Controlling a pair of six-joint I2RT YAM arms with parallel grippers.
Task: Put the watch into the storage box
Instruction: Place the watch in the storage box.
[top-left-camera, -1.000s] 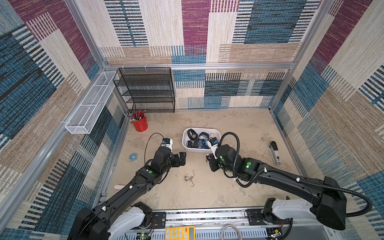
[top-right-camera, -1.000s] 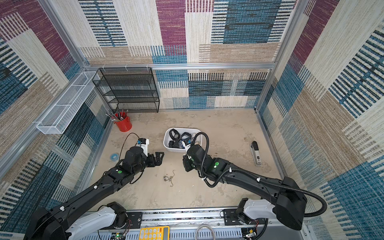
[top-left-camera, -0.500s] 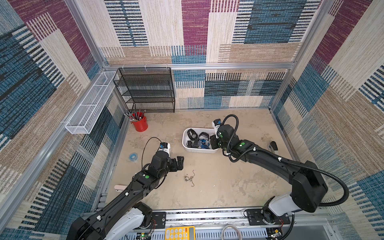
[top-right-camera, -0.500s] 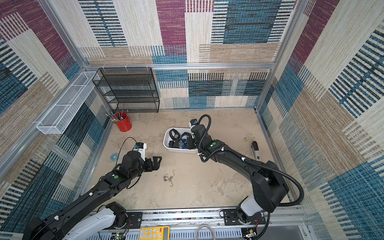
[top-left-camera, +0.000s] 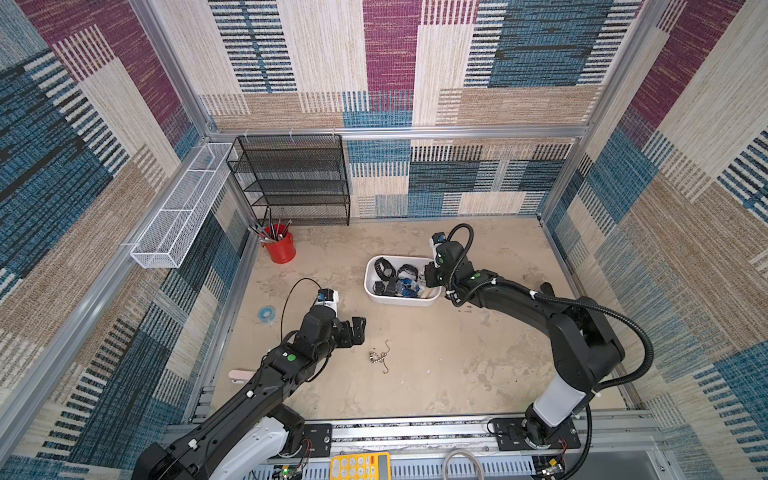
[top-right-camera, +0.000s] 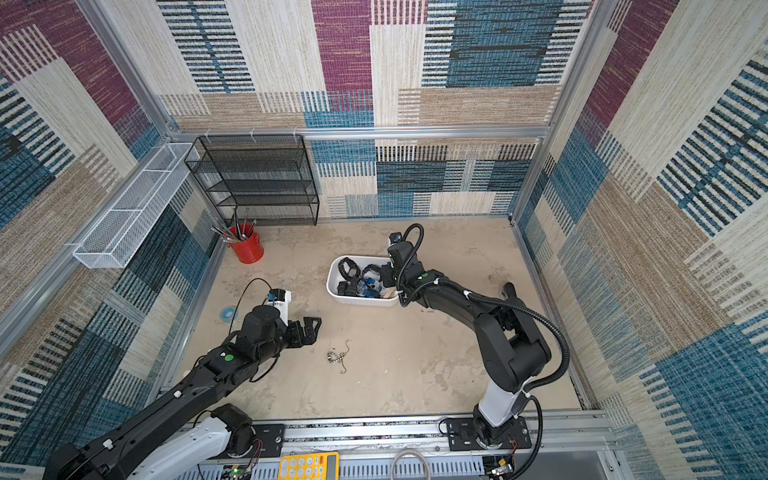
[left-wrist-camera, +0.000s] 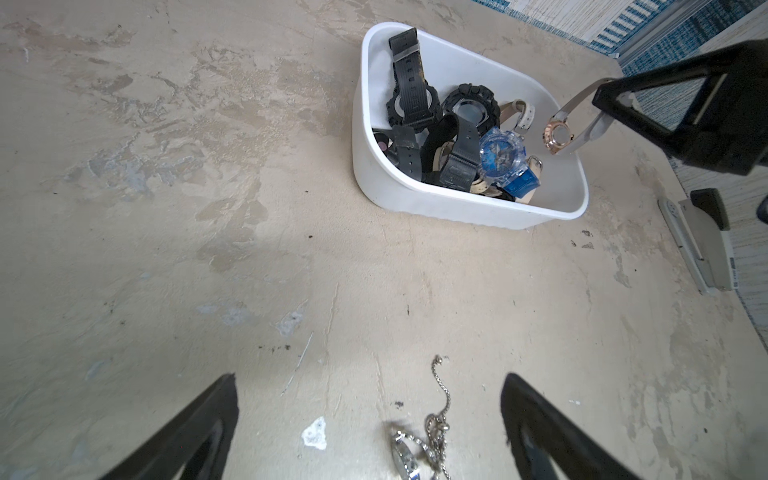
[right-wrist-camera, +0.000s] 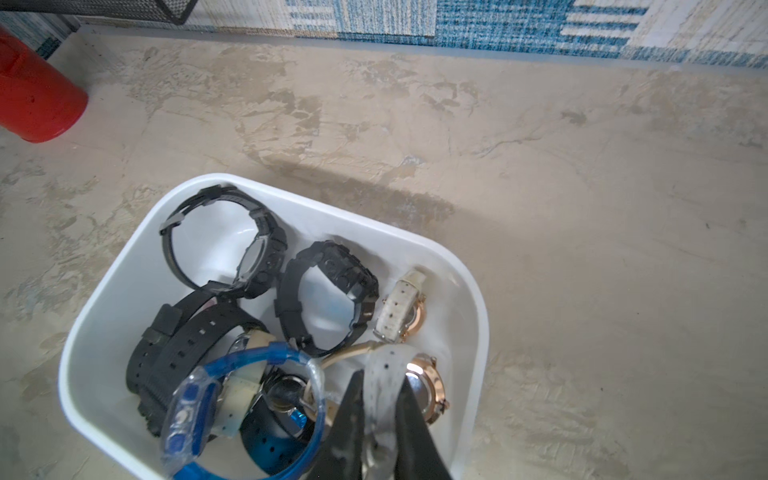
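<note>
Pinching its limp strap (right-wrist-camera: 384, 368), the right tool (right-wrist-camera: 380, 380) dangles the seemingly light watch (right-wrist-camera: 430, 388) over the storage box (right-wrist-camera: 108, 316), a sound hold.

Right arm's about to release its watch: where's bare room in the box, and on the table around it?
In the storage box, bare floor mainly at the end under the held watch, between the blue watch and the wall; the rest is piled with black watches. On the table, open between box and red cup, and between box and chain.
</note>
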